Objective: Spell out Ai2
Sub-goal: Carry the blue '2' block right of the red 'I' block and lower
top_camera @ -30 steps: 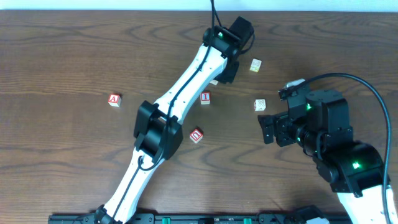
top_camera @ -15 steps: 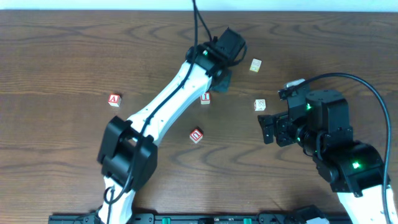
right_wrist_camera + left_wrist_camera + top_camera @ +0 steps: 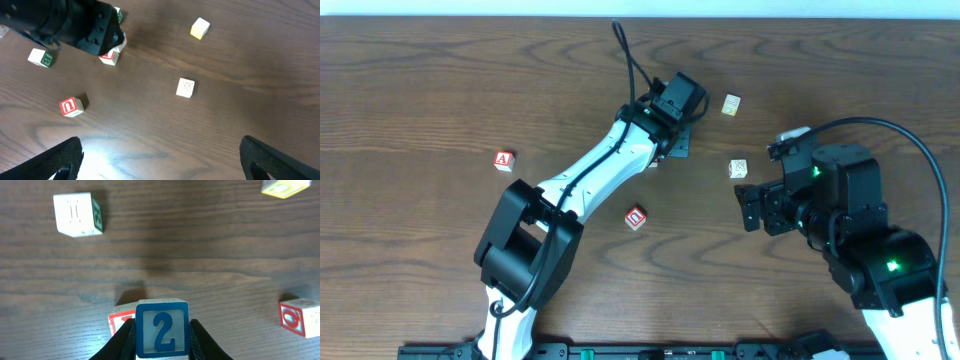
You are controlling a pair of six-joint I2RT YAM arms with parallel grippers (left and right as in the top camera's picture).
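My left gripper [image 3: 162, 330] is shut on the blue "2" cube [image 3: 162, 325], its face toward the wrist camera. Just behind and left of it sits the red "I" cube [image 3: 121, 321], partly covered; whether the two touch is unclear. In the overhead view the left gripper [image 3: 672, 135] hides both cubes. The red "A" cube [image 3: 503, 160] lies alone at the left. My right gripper [image 3: 748, 207] hangs open and empty at the right, and its own view shows its jaws [image 3: 160, 150] spread wide over bare table.
A red cube with a rounded letter [image 3: 636, 217] lies below the left forearm. Two pale cubes [image 3: 731, 104] [image 3: 738, 168] sit between the grippers. The left arm crosses the table diagonally from the front left.
The left gripper has carried the "2" cube down and to the left, over the "I" cube, and its elbow has swung left. The right arm has not moved.
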